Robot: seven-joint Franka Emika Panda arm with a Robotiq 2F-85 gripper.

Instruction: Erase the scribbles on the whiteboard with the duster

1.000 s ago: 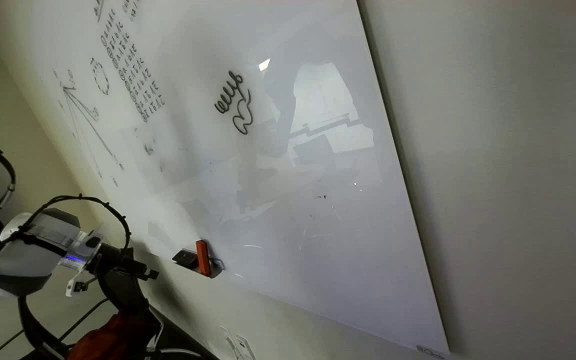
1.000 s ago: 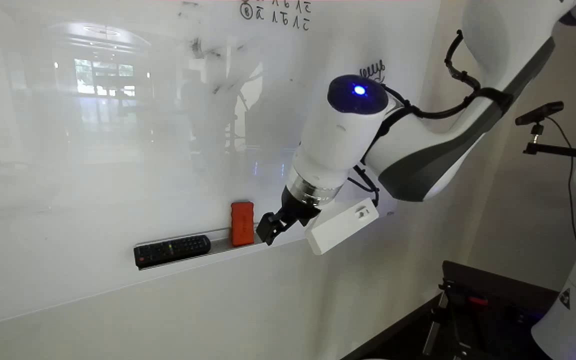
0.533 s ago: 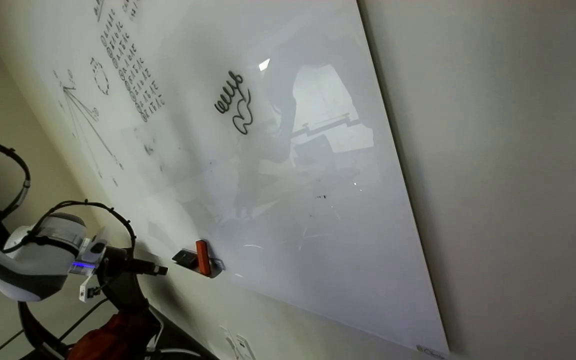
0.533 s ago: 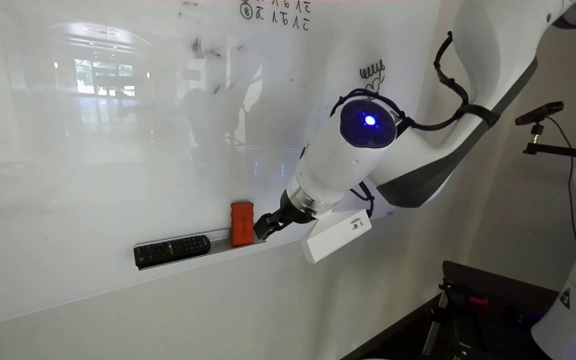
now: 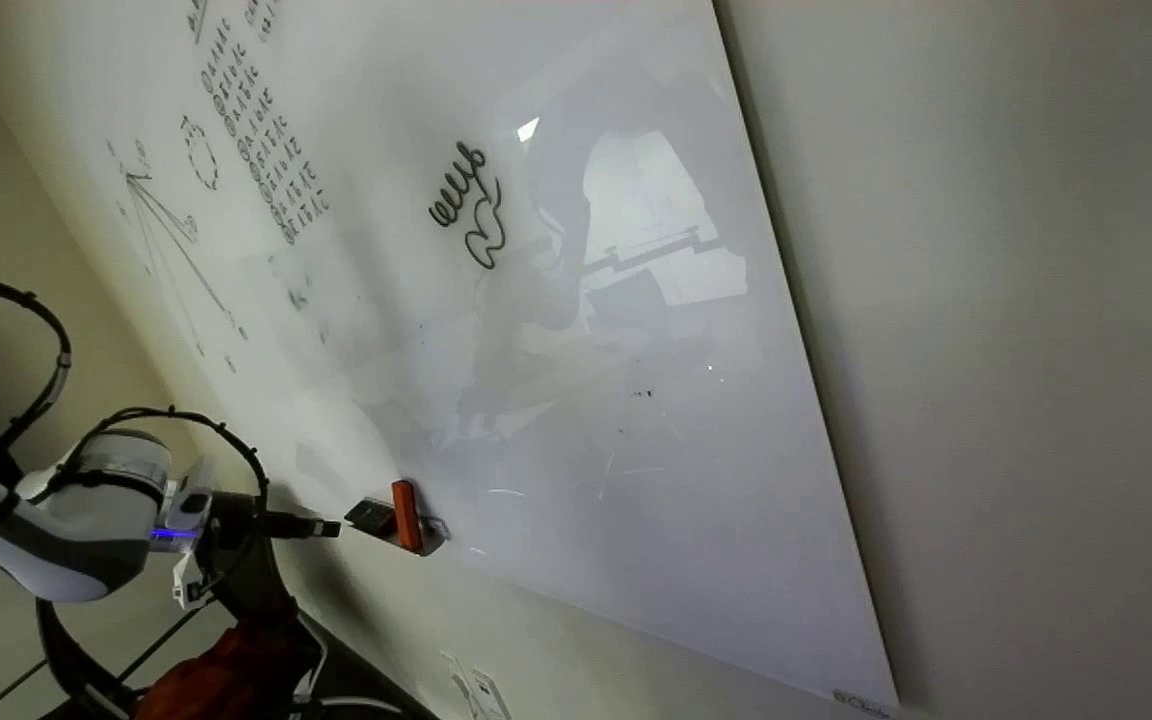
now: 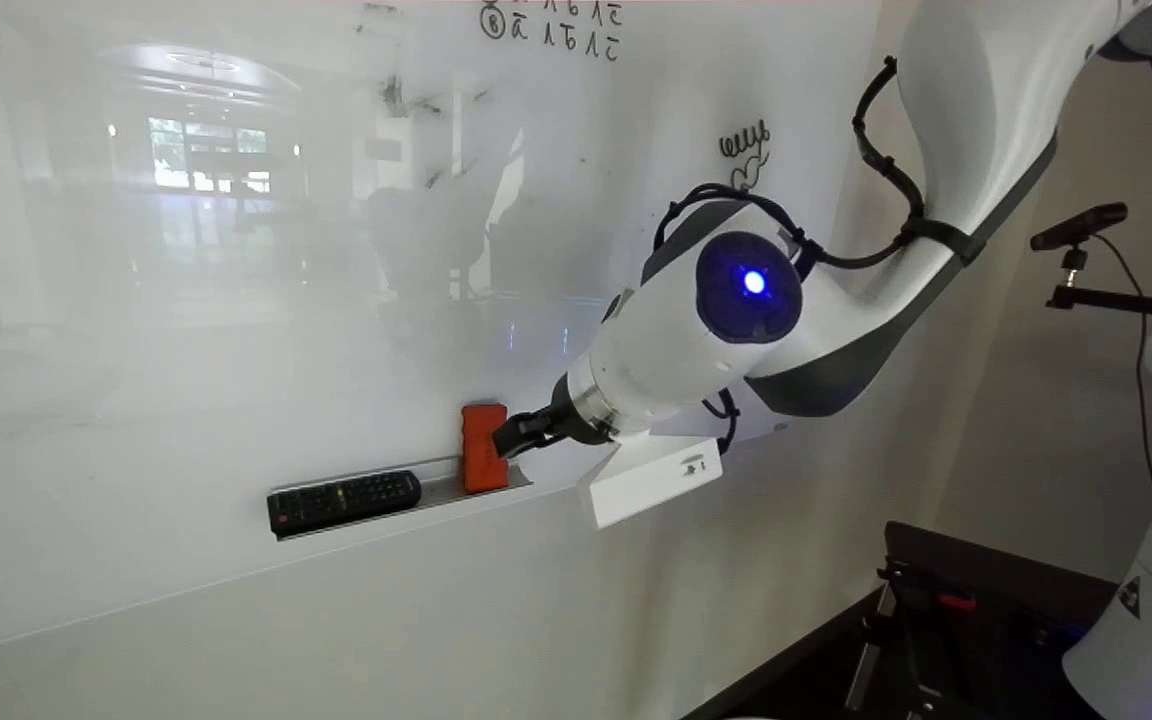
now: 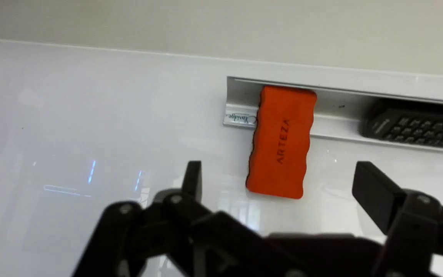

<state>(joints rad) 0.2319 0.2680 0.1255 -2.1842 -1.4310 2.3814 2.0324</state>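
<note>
1. One change in the last sec: pincer has come in closer to the ARTEZA duster; duster & scribbles haven't moved. So the grasp is being set up, prob. near the end of the approach.
2. Pincer: spread wide, nothing held. In wrist view the duster shows btwn the fingers, approx. centred, gap each side; can't tell how far short the tips are.
3. Duster: stood on end in the metal tray at the lower edge of the whiteboard surface, near the tray's right end (facing it). Remote control lies in same tray, further left, apart from it.
4. Scribbles: all there, toward the surface's right edge, well above the lower edge; erasing not begun.
5. Next, I'd judge: straight in, then close on the sides. Risk: an off-line tip could knock the duster over, b/c it's on its short end.
</note>
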